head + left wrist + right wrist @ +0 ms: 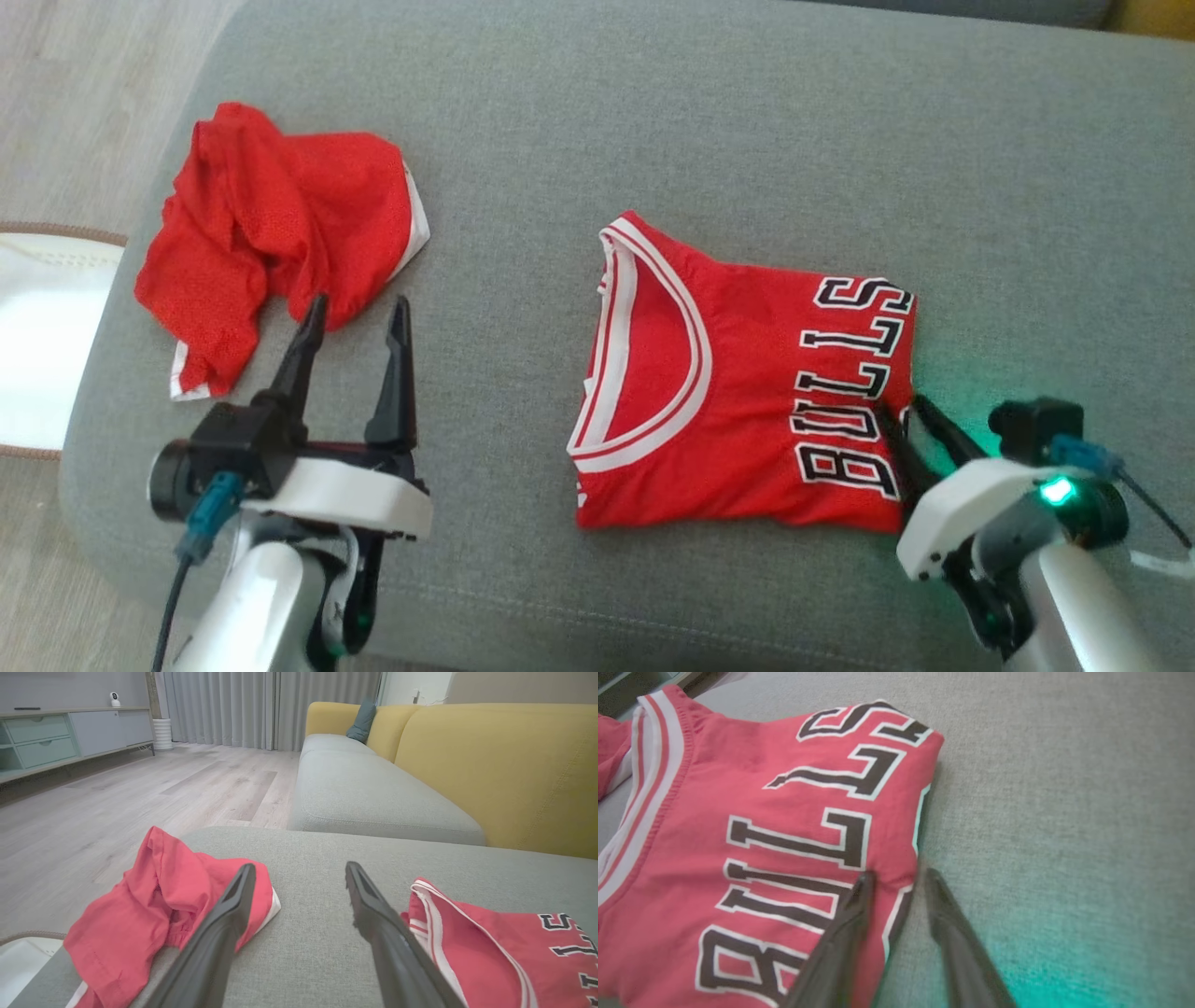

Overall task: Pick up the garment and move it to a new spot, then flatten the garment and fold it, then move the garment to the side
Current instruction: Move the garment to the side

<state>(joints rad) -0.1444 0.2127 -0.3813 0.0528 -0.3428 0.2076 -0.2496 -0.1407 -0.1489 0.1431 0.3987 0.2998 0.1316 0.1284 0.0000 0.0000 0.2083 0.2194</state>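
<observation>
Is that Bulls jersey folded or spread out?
Folded: the jersey lies as a compact rectangle, with stacked layers showing along its edge.

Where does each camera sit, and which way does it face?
Head: up high, looking down on the cushion, folded jersey and crumpled red cloth; left gripper and right gripper show.
Left wrist: low, facing along its open fingers toward the yellow sofa back.
Right wrist: close above the jersey's edge, its fingers astride it.
All three share the jersey.

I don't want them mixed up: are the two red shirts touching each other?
Apart. The head view shows a wide strip of bare grey cushion between the crumpled red shirt and the folded jersey.
</observation>
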